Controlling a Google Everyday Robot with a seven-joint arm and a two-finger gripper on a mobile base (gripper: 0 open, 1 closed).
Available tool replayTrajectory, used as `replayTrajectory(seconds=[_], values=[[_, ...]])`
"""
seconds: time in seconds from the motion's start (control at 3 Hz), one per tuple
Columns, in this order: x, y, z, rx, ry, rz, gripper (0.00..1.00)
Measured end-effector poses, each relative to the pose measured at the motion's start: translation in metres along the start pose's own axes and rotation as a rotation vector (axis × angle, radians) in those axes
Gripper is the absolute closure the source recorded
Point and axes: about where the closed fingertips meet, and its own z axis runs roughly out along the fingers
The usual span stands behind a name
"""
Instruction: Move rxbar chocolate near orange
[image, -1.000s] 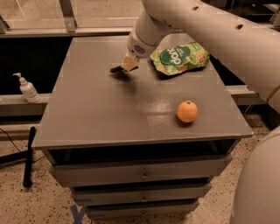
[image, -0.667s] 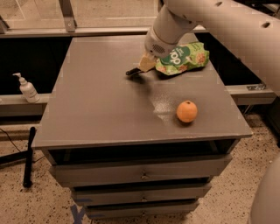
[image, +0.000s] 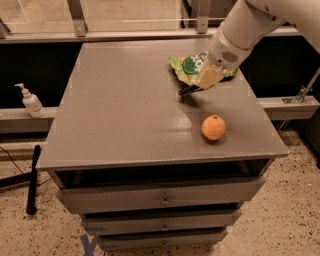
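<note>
My gripper (image: 196, 88) hangs over the right middle of the grey cabinet top (image: 125, 110), shut on the rxbar chocolate (image: 186, 91), a small dark flat bar that sticks out to the left of the tan fingers (image: 209, 77). The bar is held just above the surface, in front of the green bag. The orange (image: 213, 127) sits on the top near the front right, below and a little right of the gripper, apart from the bar.
A green crinkly snack bag (image: 192, 66) lies behind the gripper, partly hidden by the arm. The cabinet has drawers (image: 162, 200) below. A soap dispenser (image: 31, 101) stands on a ledge at left. The front edge is close to the orange.
The gripper has carried the dark bar to the right across the top, from the left of the green bag to in front of it, closer to the orange.
</note>
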Motion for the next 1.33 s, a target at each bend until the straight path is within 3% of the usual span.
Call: replayTrajectory(seconds=[0.67,1.0,1.33], values=[[0.065,0.026,-0.027,-0.092,0.090,-0.004,1.00],[0.086,0.037,-0.031,-0.140,0.129,-0.015,1.00],[0.102,0.045,-0.035,-0.174,0.164,-0.027,0.82]])
